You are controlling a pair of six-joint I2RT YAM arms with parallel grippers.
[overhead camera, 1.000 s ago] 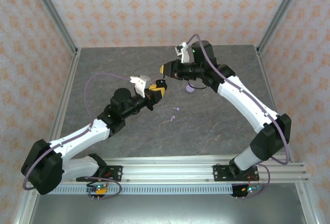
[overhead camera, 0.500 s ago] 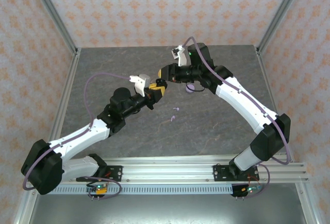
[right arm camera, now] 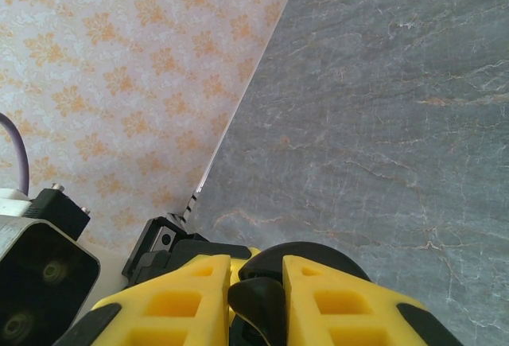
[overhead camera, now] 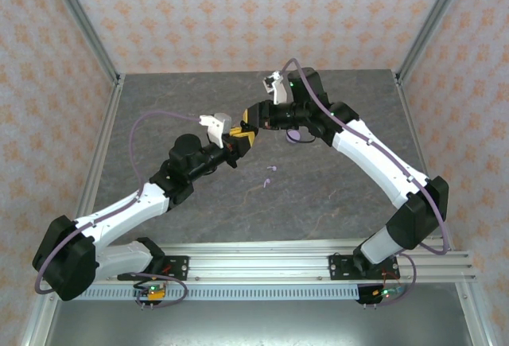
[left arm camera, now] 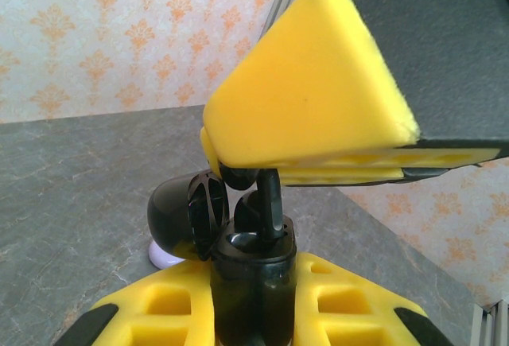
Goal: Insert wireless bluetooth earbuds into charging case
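My left gripper (overhead camera: 241,138) is shut on a black charging case (left arm camera: 253,282), held upright above the table with its lid (left arm camera: 187,215) swung open to the left. My right gripper (overhead camera: 253,115) is directly over it, shut on a black earbud (right arm camera: 258,302). In the left wrist view the earbud's stem (left arm camera: 270,203) points down into the case's top, under the right gripper's yellow fingers (left arm camera: 310,107). Two pale lilac earbuds (overhead camera: 270,169) lie loose on the table, right of the left gripper.
A pale lilac round case (overhead camera: 296,134) sits on the grey table (overhead camera: 334,195) under the right arm; its edge peeks out below the black lid (left arm camera: 167,257). Patterned walls and metal frame posts (overhead camera: 83,20) enclose the table.
The right gripper has moved left and down with the earbud until it is right over the case in the left gripper. The left arm has hardly moved.
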